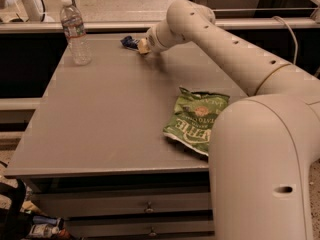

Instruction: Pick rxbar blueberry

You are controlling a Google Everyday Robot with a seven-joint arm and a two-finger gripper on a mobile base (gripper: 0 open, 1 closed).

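Observation:
The rxbar blueberry [129, 42] is a small dark navy-blue bar lying at the far edge of the grey table [110, 114]. My gripper [142, 46] reaches across the table and sits right against the bar's right end, covering part of it. The pale arm runs back from there to the lower right of the view.
A clear plastic water bottle [75, 31] stands upright at the far left corner of the table. A green Kettle chip bag [195, 119] lies flat at the right side, near my arm's base. Drawers [145, 206] sit under the front edge.

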